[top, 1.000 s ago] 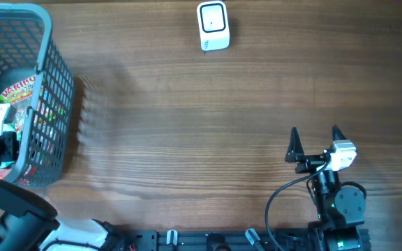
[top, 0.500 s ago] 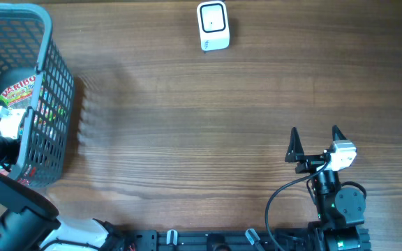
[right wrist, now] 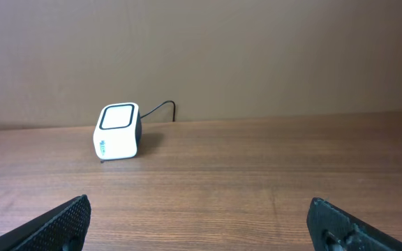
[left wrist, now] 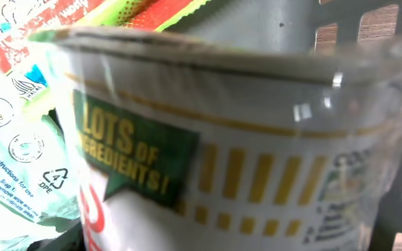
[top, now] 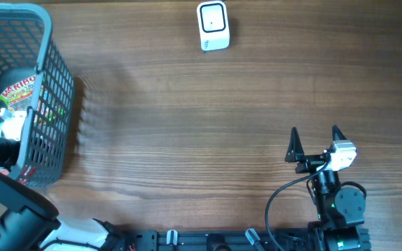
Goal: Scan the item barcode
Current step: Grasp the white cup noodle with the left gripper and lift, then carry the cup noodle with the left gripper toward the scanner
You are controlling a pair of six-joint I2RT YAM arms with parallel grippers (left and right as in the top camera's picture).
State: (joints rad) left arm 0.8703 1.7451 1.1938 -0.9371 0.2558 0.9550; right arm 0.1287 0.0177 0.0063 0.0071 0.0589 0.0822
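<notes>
The item to scan, a film-wrapped instant noodle cup (left wrist: 243, 160), sits inside the grey plastic basket (top: 47, 42). It fills the left wrist view almost edge to edge. The left gripper (top: 7, 127) is down in the basket against it, but its fingers are out of sight, so I cannot tell whether they are wide, narrow or gripping the cup. The right gripper (top: 315, 139) rests well apart from the basket with its jaws spread wide and nothing between them. The barcode scanner (top: 213, 26) stands far from the basket, toward the back edge of the table.

Several things could go wrong from here:
- The glossy film and rounded wall may let the cup slip if the squeeze is light, and a hard squeeze could dent the cup.
- Packets crowd the cup, so a lift could drag one up or catch on the basket's mesh wall.
- No barcode is visible, so the cup might reach the scanner with the wrong face forward.

A green panel on the cup reads "LOTS OF INGREDIENTS!". The sweets bag (top: 19, 90) in the basket reads "HARIBO". A pale packet (left wrist: 12, 153) beside the cup shows "gentle" and "Instructions for use". The finer print on the cup is too blurred to read.
</notes>
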